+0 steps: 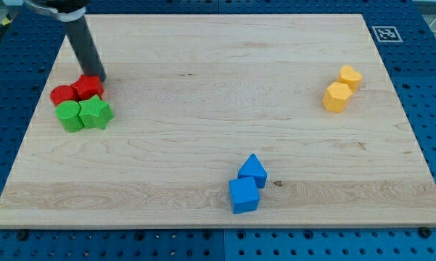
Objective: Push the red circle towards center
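Observation:
The red circle (62, 94) lies near the board's left edge, touching a second red block (88, 88) of angular shape on its right. Just below them sit a green circle (71, 116) and a green star-like block (95, 112), all four packed together. My tip (96, 76) rests on the board at the upper right of the angular red block, touching or nearly touching it, and a short way right of the red circle. The dark rod slants up to the view's top left.
Two yellow blocks (350, 77) (336, 96) sit together at the right. Two blue blocks (253, 171) (244, 195) sit together at the bottom middle. A fiducial marker (385, 33) is at the board's top right corner.

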### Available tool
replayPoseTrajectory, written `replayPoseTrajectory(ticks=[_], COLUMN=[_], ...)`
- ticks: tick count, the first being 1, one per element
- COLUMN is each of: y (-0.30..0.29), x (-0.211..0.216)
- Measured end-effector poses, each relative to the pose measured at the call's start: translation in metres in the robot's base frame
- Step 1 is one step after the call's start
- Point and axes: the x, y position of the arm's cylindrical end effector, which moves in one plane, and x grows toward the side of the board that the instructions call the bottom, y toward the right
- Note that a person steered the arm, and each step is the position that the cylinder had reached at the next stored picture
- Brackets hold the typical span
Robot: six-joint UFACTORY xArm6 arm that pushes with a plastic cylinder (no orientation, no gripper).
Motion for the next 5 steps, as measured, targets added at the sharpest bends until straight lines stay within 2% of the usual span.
replayPoseTrajectory(ticks=[3, 5], y=[-0.052, -0.082], x=[-0.024, -0.022])
